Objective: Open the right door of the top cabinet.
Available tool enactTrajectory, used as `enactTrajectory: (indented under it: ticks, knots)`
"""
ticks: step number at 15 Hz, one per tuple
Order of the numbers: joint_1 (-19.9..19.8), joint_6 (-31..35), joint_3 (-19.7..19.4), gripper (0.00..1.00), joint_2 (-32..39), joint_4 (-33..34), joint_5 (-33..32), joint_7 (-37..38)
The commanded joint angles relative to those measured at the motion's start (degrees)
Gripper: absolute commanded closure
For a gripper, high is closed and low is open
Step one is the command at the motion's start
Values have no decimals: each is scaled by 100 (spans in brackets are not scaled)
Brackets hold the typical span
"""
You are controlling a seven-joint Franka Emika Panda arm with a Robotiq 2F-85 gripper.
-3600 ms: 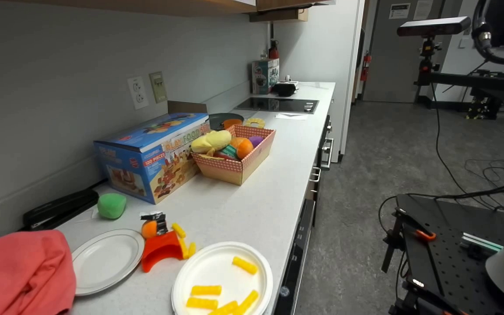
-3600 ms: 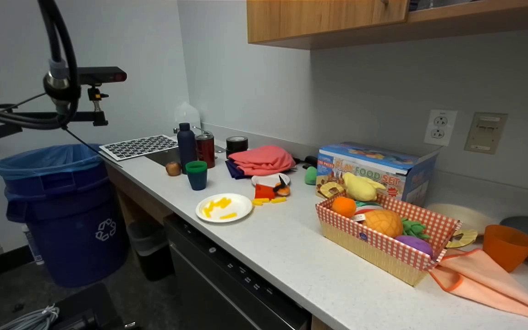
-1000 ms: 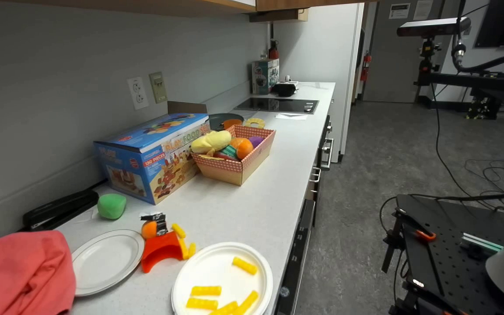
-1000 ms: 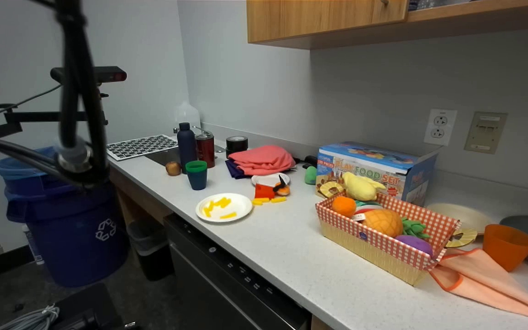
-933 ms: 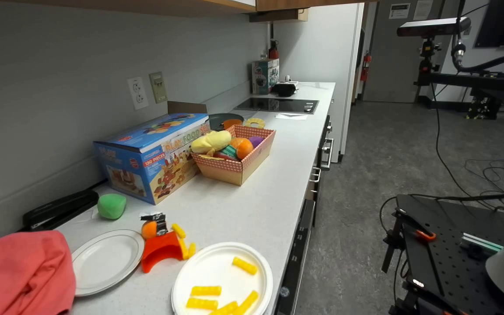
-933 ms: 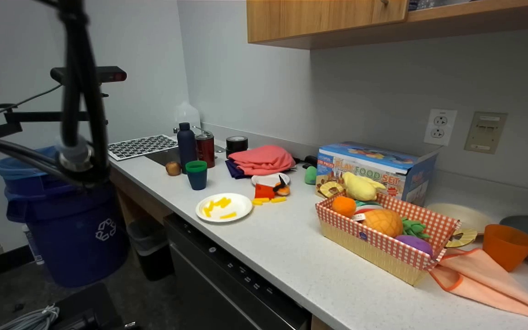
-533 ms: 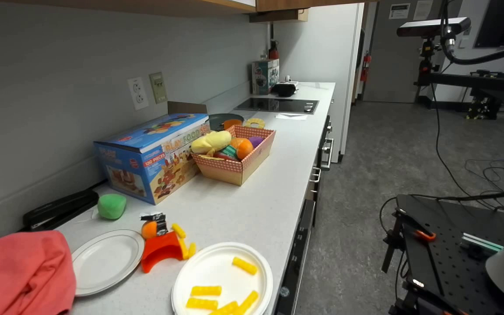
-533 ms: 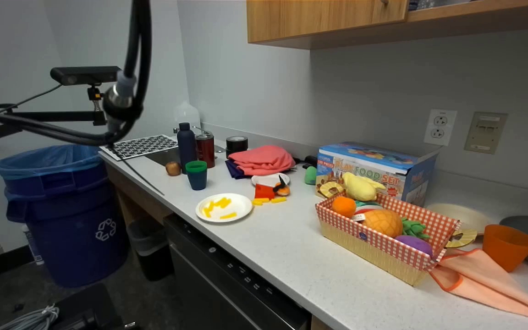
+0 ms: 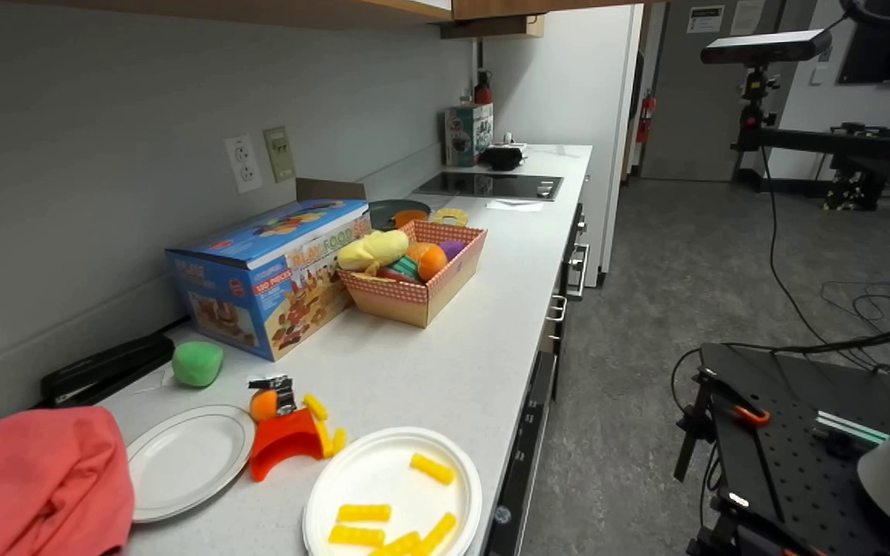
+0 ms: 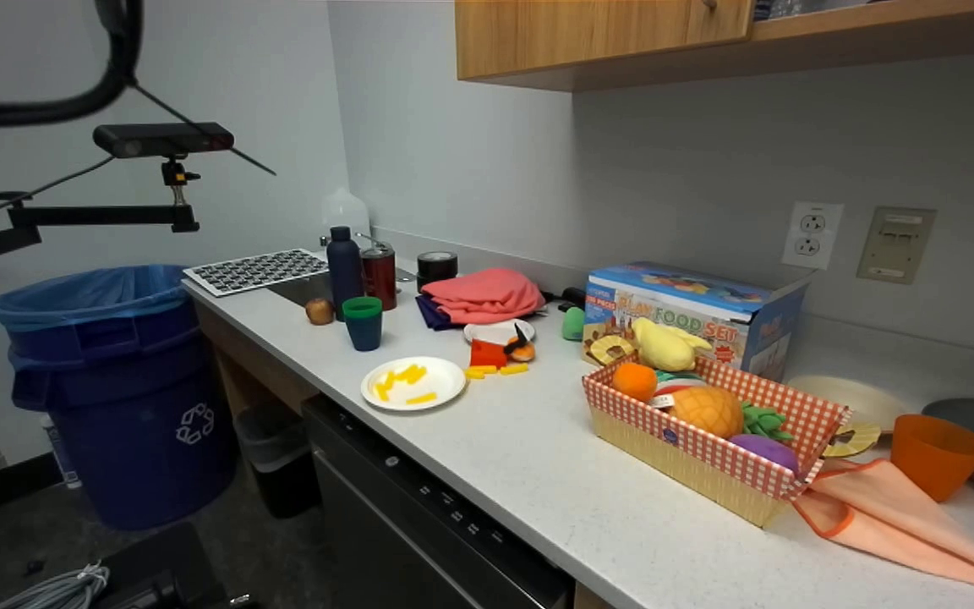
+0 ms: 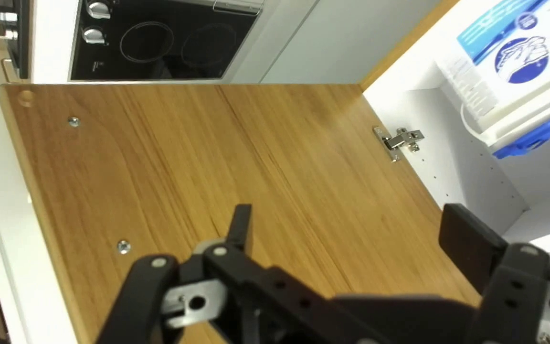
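Observation:
The top cabinet's light wooden bottom edge (image 9: 275, 11) runs along the top of an exterior view, and its underside (image 10: 867, 42) shows in an exterior view. The right door (image 11: 275, 172) stands swung open in the wrist view, its wooden inner face, screws and metal hinge (image 11: 399, 139) showing. Its lower part (image 9: 553, 7) sticks out from the cabinet in an exterior view. The left door (image 10: 605, 34) is shut. My gripper (image 11: 346, 215) is open and empty, in front of the door's inner face; contact cannot be told. The gripper is out of both exterior views.
White cabinet interior (image 11: 451, 143) with a white and blue package (image 11: 518, 62) lies beside the hinge. Below are the stove (image 11: 160, 43), the counter (image 10: 538, 474), a play food box (image 10: 690, 313) and a basket (image 10: 673, 457). An arm cable (image 10: 73, 110) hangs at upper left.
Since the oldest frames, the right door's lower part has swung farther out from the cabinet. In the last half second the arm's cable has moved up, toward the outer edges of both exterior views.

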Motion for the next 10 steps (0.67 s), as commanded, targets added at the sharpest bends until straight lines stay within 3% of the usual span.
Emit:
enactTrajectory:
  ticks: [1,5,7,8,10]
  knots:
    - [597,-1108,-639,0,-105,566,694,-763]
    - [845,-2007,-1096,0,-146,968,1115,-1282]
    - [883,-2109,-1268,0,-108,1111,1225,-1461]
    - [726,-1864,-1057,0,-161,860,997,-1202]
    - [763,-1959,-1166,0,-159,938,1062,-1316]
